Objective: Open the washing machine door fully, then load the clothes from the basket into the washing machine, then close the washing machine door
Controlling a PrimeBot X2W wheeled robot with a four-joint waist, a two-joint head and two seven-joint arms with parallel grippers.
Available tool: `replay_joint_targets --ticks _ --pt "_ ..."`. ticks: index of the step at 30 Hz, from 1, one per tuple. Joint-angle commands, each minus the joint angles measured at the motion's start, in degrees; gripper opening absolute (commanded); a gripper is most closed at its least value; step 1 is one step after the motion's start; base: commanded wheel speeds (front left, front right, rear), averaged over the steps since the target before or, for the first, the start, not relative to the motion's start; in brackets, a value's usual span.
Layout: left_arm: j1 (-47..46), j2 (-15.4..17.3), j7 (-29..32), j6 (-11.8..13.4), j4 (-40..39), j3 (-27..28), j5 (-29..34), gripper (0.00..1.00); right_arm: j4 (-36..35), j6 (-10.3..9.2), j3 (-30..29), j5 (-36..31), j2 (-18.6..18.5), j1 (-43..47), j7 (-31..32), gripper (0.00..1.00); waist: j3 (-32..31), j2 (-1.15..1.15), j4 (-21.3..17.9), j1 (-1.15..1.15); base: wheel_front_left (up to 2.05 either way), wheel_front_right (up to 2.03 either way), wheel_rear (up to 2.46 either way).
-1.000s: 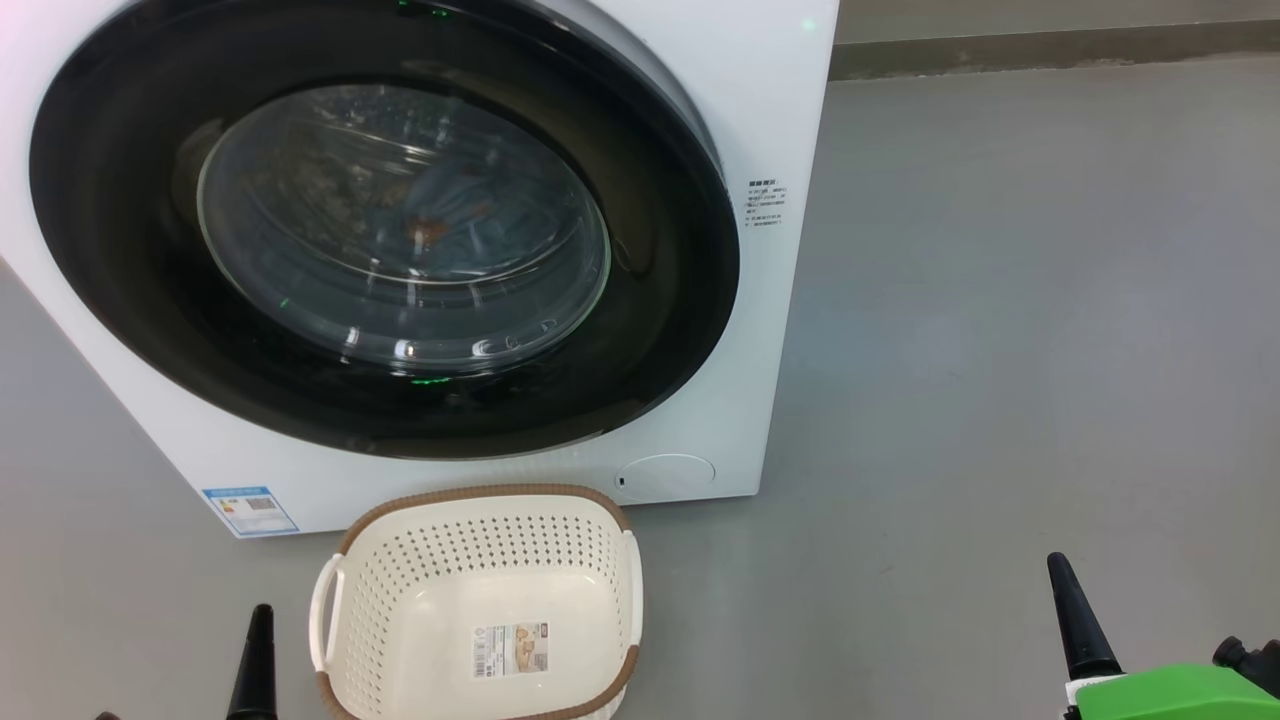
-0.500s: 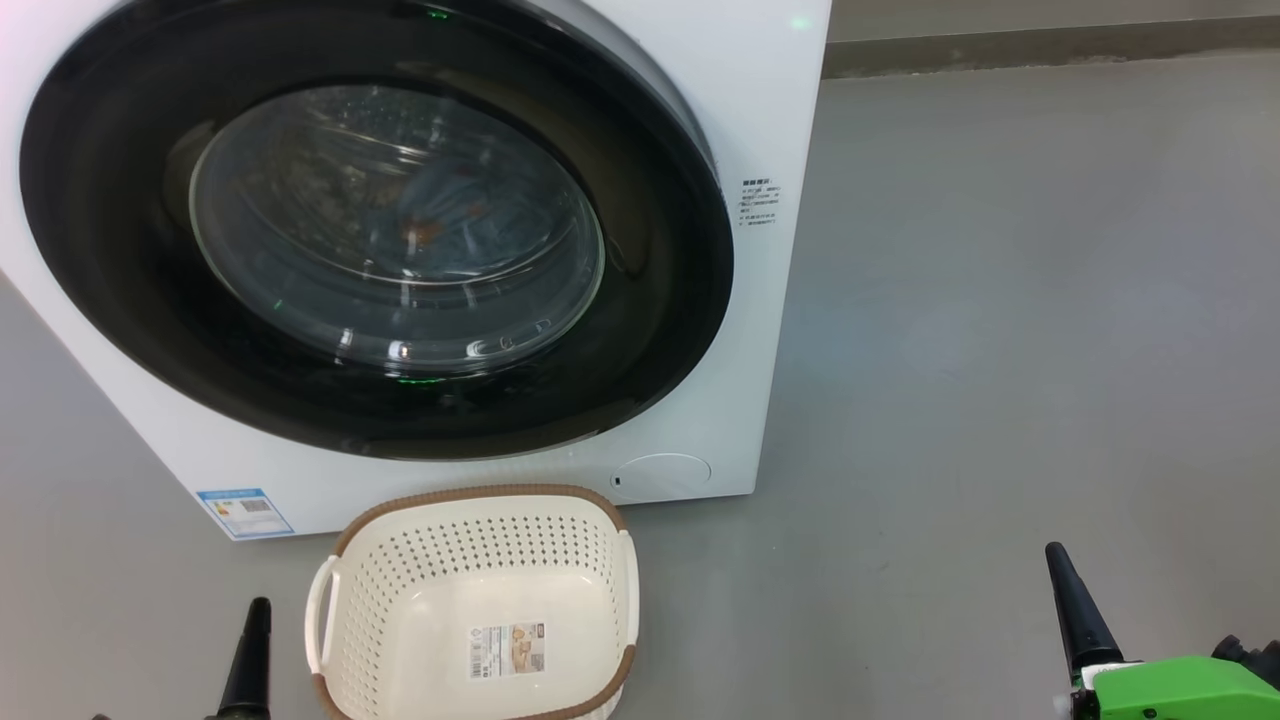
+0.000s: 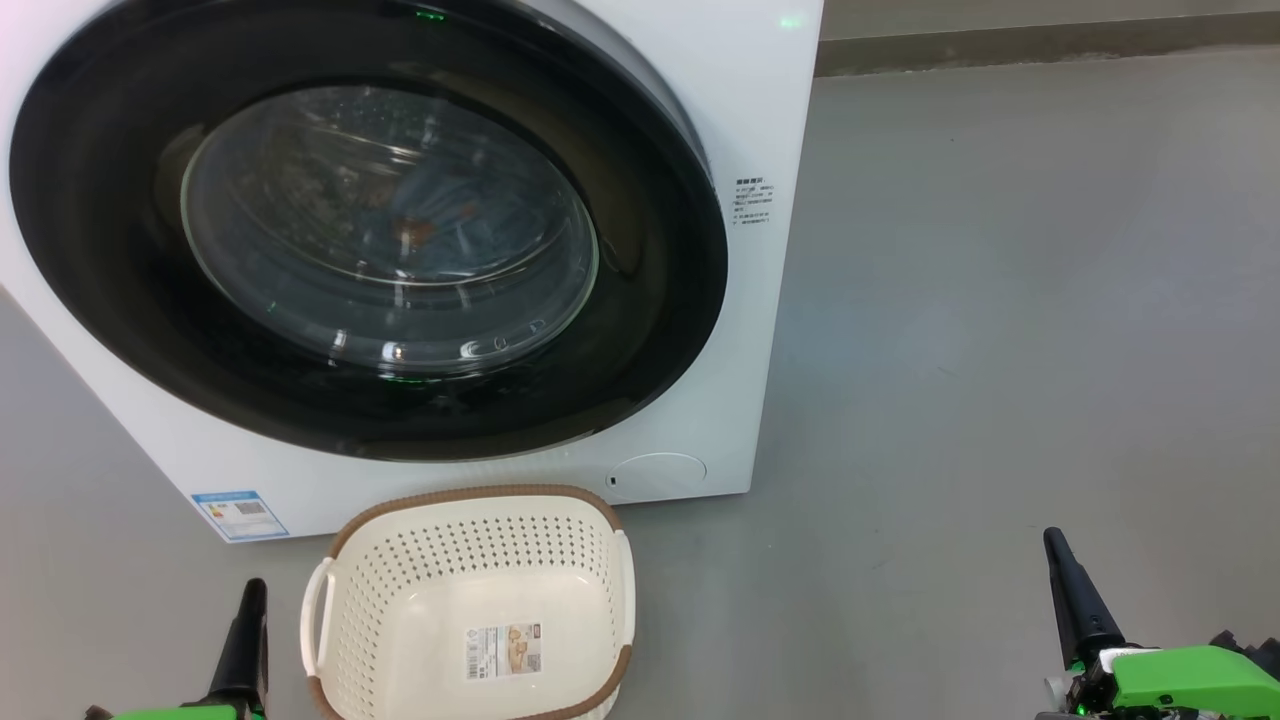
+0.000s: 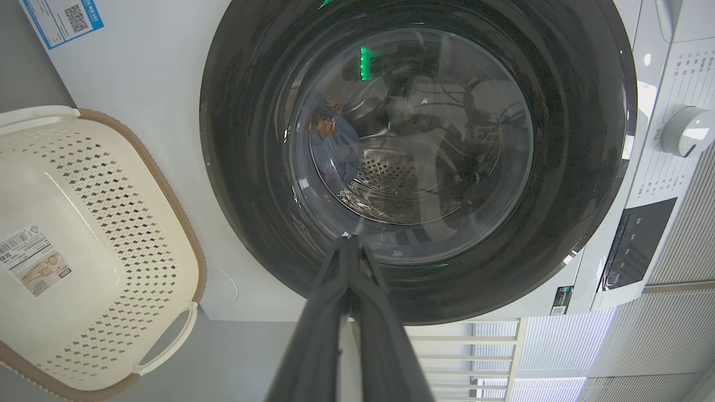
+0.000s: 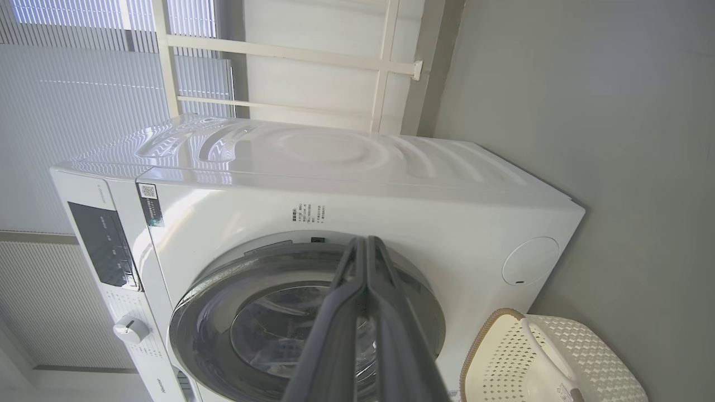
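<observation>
The washing machine (image 3: 770,150) stands ahead with its door (image 3: 650,330) closed flat against the front. Through the glass bowl I make out blue clothes (image 3: 430,225) with an orange-brown patch lying in the drum; the left wrist view shows these clothes (image 4: 335,145) too. The basket (image 3: 470,497) sits on the floor before the machine, with only its paper label inside. My left gripper (image 3: 250,590) is shut, low beside the basket's left handle. My right gripper (image 3: 1052,540) is shut too, far right over bare floor. Both hold nothing.
Grey floor (image 3: 1000,300) stretches to the right of the machine as far as a wall base (image 3: 1040,45). The control panel and a white knob (image 4: 690,131) are at the machine's top. A white rail frame (image 5: 385,61) and blinds stand behind it.
The whole head view has shifted slightly, so the machine sits a bit further left. Both grippers reach a little higher from the bottom edge. The door and basket have not moved.
</observation>
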Motion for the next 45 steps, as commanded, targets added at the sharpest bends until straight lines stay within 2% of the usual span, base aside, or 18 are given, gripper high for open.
replay_joint_targets --ticks 1,8,45 --pt "-2.8 1.1 0.5 -0.2 -1.9 2.0 -1.7 0.0 -1.3 -0.06 1.3 1.7 -0.8 -2.9 0.5 0.0 0.0 0.0 0.0 0.0 0.0 0.0 0.0" --pt "-3.2 1.2 1.6 -0.2 -2.3 2.4 -5.5 0.0 -1.2 -0.08 1.4 6.3 -0.8 -3.5 1.7 0.0 0.0 0.0 -0.2 0.0 0.0 0.0 0.0" --pt "-3.2 1.2 1.6 -0.2 -2.3 2.4 -5.6 0.0 -1.2 -0.08 1.4 6.3 -0.8 -3.5 1.7 0.0 0.0 0.0 -0.2 0.0 0.0 0.0 0.0"
